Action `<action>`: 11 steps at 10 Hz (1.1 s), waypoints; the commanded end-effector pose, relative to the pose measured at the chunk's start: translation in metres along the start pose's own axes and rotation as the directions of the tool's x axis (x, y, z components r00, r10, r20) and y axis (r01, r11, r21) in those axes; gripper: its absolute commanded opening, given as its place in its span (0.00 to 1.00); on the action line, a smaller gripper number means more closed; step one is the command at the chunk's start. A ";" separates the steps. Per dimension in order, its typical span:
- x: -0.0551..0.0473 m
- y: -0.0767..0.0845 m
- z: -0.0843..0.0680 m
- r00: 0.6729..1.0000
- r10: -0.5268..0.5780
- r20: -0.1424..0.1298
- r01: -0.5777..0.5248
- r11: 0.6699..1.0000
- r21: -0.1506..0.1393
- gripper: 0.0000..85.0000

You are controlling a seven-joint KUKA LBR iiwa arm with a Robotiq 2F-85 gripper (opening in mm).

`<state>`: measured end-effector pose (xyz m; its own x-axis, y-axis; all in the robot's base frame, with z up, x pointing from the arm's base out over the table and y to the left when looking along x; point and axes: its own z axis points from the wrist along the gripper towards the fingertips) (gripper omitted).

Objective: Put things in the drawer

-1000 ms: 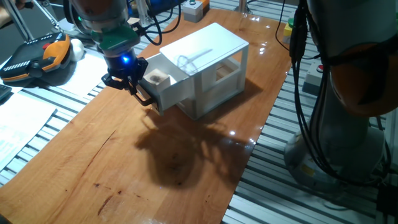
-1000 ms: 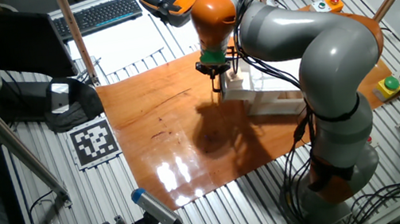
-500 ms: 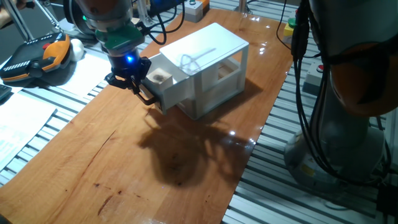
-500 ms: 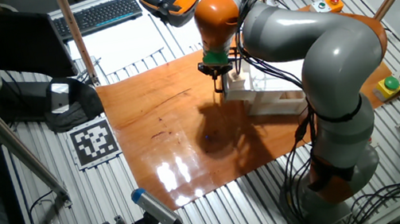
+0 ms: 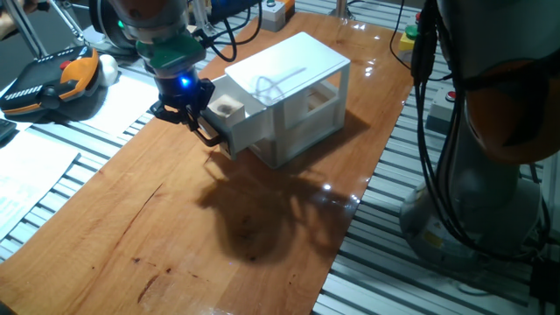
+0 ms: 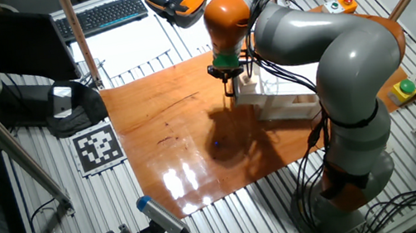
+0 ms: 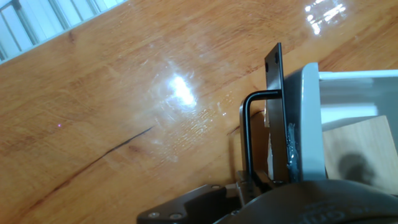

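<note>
The white cabinet (image 5: 302, 70) stands on the wooden table, and its upper drawer (image 5: 245, 127) is pulled partly out. A small pale wooden cube (image 5: 229, 107) lies inside the drawer; the hand view shows the cube (image 7: 354, 155) behind the drawer's white front (image 7: 306, 124). My gripper (image 5: 199, 129) is at the drawer's front and looks shut on the black bar handle (image 7: 244, 137). In the hand view the gripper (image 7: 249, 186) meets the bar's lower end. From the other side, the gripper (image 6: 228, 88) sits left of the cabinet (image 6: 272, 99). The lower drawer is hidden.
An orange and black teach pendant (image 5: 52, 79) and papers (image 5: 26, 175) lie left of the table. A keyboard (image 6: 104, 16), a printed marker tag (image 6: 98, 146) and a yellow button box (image 6: 407, 89) lie around it. The arm's base (image 5: 490, 175) stands at the right.
The gripper has moved a little toward the cabinet, and the drawer with the cube has slid slightly inward.
</note>
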<state>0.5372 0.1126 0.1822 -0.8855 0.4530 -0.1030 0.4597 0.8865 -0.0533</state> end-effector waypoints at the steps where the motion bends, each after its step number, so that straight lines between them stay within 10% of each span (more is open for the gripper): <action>1: 0.000 -0.001 0.000 1.000 0.000 0.000 0.000 1.000 -0.002 0.00; 11: 0.000 -0.014 0.001 1.000 -0.016 0.008 0.016 1.000 0.000 0.00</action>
<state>0.5312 0.0999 0.1817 -0.8922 0.4381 -0.1103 0.4456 0.8935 -0.0554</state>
